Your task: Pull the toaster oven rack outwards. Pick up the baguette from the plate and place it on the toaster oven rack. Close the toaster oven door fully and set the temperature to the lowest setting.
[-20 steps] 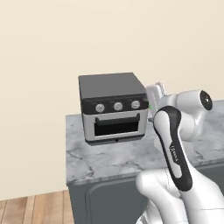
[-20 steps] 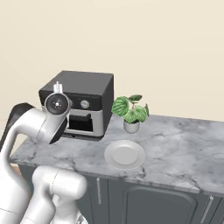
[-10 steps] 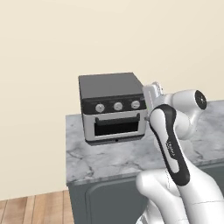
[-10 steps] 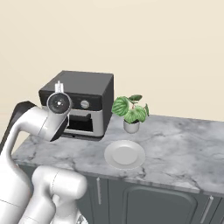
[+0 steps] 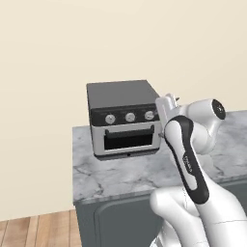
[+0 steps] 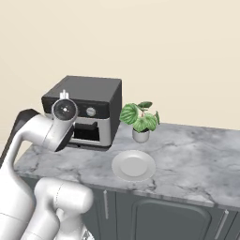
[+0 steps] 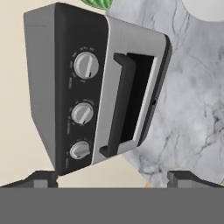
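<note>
The dark grey toaster oven (image 5: 120, 99) stands on the counter's left end, with three silver knobs (image 7: 86, 65) on its black strip. Its door (image 7: 105, 109) looks shut, the dark bar handle (image 7: 121, 103) lying across the window. The door hides the rack, and the baguette is out of view. To the oven's right lies the white plate (image 6: 133, 165), with nothing on it. My gripper (image 7: 114, 178) hangs open in front of the oven's face, a short way off and touching nothing. In the left base view the hand (image 5: 166, 108) is by the oven's right end.
A small potted plant (image 6: 139, 119) stands just right of the oven, behind the plate. The marble counter (image 6: 197, 159) stretches away to the right. A beige wall rises close behind the oven. My own forearm (image 5: 188, 159) crosses in front of the counter.
The hand has edged slightly toward the oven's control strip. The oven, the plate and the plant have not moved.
</note>
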You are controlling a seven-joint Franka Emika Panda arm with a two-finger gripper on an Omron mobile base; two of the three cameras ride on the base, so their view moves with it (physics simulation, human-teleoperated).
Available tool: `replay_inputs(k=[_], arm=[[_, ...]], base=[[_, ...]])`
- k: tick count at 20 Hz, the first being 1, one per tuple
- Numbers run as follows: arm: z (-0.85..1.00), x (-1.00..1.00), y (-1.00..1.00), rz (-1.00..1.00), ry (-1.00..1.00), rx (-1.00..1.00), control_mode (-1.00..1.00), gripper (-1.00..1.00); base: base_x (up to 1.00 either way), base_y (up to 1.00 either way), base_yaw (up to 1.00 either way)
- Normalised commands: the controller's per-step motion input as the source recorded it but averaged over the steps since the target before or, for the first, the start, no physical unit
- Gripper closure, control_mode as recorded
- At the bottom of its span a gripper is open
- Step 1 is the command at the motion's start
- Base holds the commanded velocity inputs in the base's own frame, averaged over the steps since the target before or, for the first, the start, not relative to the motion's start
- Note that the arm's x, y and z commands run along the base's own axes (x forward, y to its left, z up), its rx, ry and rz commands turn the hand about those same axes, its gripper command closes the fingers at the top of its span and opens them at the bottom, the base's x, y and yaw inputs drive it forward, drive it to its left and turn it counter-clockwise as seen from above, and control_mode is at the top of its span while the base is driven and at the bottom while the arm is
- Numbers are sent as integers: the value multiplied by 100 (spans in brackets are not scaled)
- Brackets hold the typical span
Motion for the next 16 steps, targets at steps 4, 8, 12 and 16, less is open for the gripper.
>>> replay_inputs(k=[4,8,12,16], arm=[[-24,4,1,1,1,0,-100,-100],[-29,20,8,0,0,0,-100,-100],[-16,24,3,4,0,0,-100,-100],[0,10,0,5,-2,0,-100,-100]], base=[[0,0,0],[0,0,0],[0,0,0],[0,0,0]])
